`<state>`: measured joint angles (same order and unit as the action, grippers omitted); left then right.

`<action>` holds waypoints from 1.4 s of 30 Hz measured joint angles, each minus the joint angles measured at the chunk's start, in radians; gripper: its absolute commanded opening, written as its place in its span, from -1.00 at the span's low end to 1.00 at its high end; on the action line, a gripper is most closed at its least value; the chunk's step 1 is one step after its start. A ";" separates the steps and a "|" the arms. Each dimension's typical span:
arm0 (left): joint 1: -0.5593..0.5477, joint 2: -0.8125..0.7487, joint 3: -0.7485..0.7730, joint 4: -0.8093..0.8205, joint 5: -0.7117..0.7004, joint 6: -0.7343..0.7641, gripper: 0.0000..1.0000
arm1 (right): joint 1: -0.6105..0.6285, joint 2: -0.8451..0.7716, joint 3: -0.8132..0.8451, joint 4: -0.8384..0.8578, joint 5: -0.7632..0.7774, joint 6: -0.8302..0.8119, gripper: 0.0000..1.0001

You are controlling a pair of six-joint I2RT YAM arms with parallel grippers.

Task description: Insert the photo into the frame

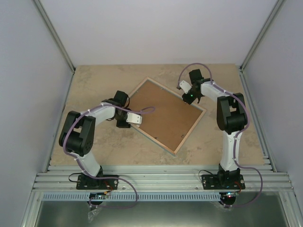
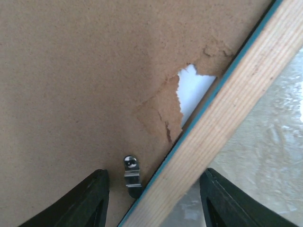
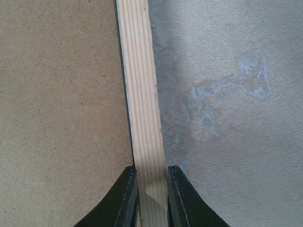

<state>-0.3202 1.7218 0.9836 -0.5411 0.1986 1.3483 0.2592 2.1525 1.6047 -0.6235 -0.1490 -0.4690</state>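
You had R gripper (image 3: 151,191) pinching the frame (image 3: 142,94) rim, prob. to steady it — L gripper (image 2: 154,201) open astride it near the clip (image 2: 131,172).

The large rectangular picture frame (image 1: 151,139) lies flat on the bench (image 1: 94,85), turned diagonally. Its thin rim of light bare wood faces up, with a turquoise strip along the inner edge. A brown backing board (image 1: 165,113) fills it, torn beside one rim, where white shows through.
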 measured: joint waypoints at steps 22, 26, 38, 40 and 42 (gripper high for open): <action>0.000 0.022 0.050 -0.052 -0.016 0.072 0.29 | -0.002 0.001 0.000 0.007 0.003 0.001 -0.99; -0.002 0.002 0.076 -0.097 0.041 0.018 0.41 | -0.002 0.001 0.000 0.008 0.003 0.010 -0.99; -0.220 -0.124 -0.011 -0.071 0.147 -0.124 0.31 | 0.005 -0.003 -0.023 0.055 0.000 0.081 -0.99; -0.253 -0.117 -0.024 -0.065 0.155 -0.138 0.29 | 0.010 -0.006 -0.031 0.069 0.002 0.098 -0.99; -0.275 -0.105 -0.030 -0.053 0.157 -0.147 0.26 | 0.016 -0.010 -0.040 0.079 0.005 0.113 -0.99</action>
<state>-0.5953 1.6173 0.9539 -0.5945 0.3553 1.2015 0.2752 2.1426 1.5650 -0.5446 -0.1444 -0.3561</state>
